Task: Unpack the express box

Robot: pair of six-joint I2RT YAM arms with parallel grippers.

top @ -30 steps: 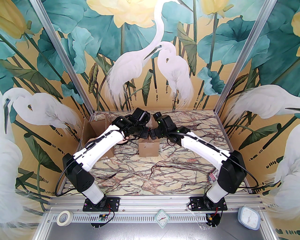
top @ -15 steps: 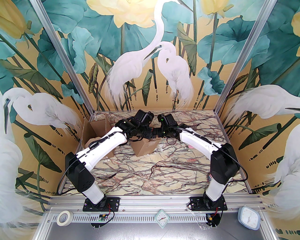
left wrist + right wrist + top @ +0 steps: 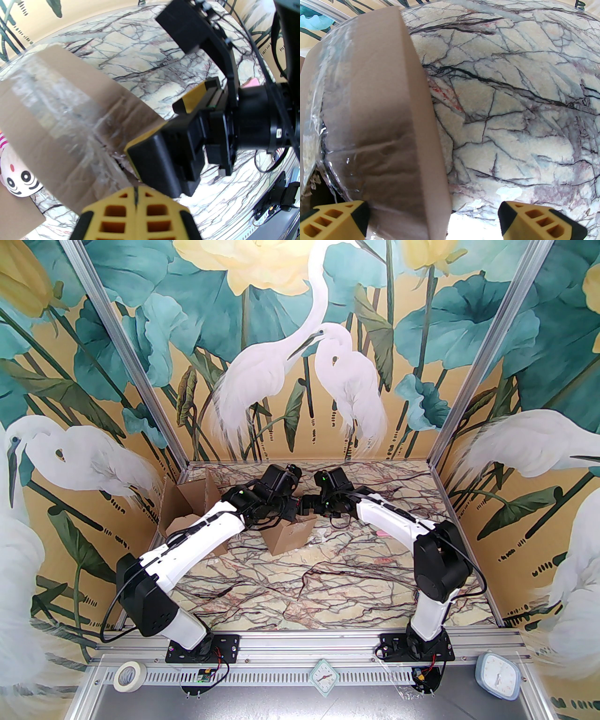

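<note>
The express box point(image 3: 288, 537), a small brown carton sealed with clear tape point(image 3: 58, 98), sits on the marbled bench point(image 3: 328, 587), turned so one corner faces the arm bases. The tape on it is wrinkled and torn (shreds trail off the box's edge toward the left pincer). The left pincer point(image 3: 137, 194) hangs just beside that edge of the box, its yellow fingers pressed flat together. Whether a strand of tape is nipped between them I cannot tell.

The right pincer point(image 3: 432, 211) is spread as wide as it goes and straddles another edge of the box. One finger point(image 3: 335, 222) is at the box's taped face, while the other finger point(image 3: 539, 222) hangs past the box's plain side over bare bench, so nothing is clamped.

Left of the box, near it but apart, stands a larger open carton point(image 3: 187, 507). A white plush toy point(image 3: 16, 180) with black ringed eyes and pink stripes lies by the box's left side. A small pink thing point(image 3: 382, 533) lies on the bench to the box's right.
</note>
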